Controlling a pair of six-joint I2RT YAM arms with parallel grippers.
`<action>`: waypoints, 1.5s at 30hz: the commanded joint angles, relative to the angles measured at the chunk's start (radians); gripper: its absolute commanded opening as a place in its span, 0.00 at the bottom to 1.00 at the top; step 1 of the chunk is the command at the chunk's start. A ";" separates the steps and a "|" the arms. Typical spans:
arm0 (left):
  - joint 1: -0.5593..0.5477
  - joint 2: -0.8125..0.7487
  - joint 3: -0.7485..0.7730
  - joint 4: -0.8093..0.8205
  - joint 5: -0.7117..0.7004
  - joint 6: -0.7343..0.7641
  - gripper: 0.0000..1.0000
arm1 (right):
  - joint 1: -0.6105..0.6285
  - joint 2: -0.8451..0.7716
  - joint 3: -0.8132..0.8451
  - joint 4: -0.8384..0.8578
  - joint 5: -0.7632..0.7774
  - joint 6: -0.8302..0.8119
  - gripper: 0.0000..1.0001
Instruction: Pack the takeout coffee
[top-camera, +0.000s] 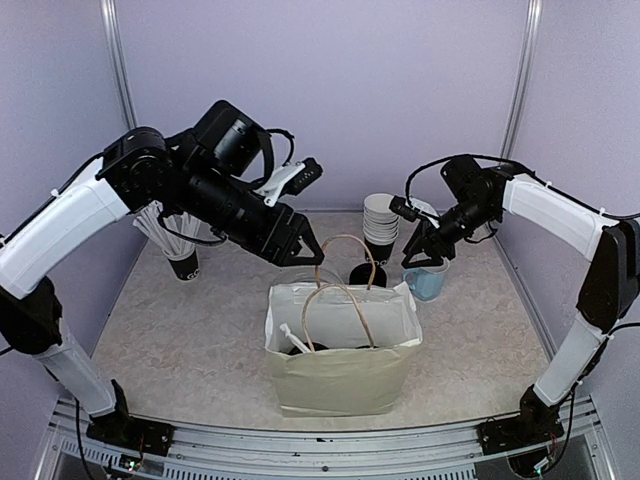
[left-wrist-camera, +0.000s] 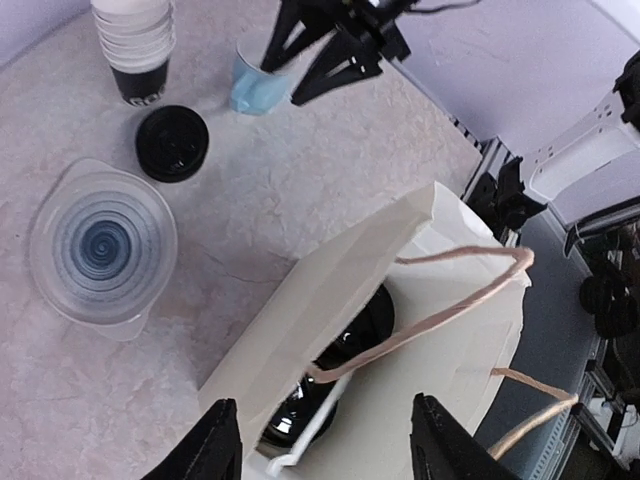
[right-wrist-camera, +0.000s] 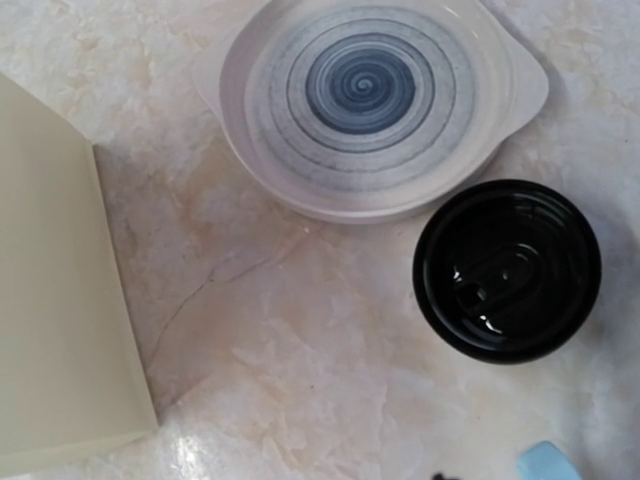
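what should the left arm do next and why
Probably lift the left tool straight up, clear of the paper bag. Its fingers stand open and empty over the bag's mouth, what looks like the black lidded cup and a white stick lie inside, and the bag's handles loop close by, so a sideways exit might snag.

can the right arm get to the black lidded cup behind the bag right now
Probably yes: the black lidded cup stands in the open behind the bag, nothing over its lid, and the right pincer hangs open close by, above the blue mug.
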 joint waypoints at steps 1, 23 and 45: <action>0.106 -0.162 -0.067 0.085 -0.120 0.032 0.60 | -0.010 0.022 0.005 -0.008 -0.022 -0.007 0.48; 0.810 -0.198 -0.490 0.363 -0.374 0.046 0.48 | -0.010 0.015 -0.025 0.006 -0.016 -0.011 0.48; 0.862 0.013 -0.327 0.351 -0.587 0.007 0.32 | -0.010 0.023 0.009 0.002 -0.016 -0.015 0.47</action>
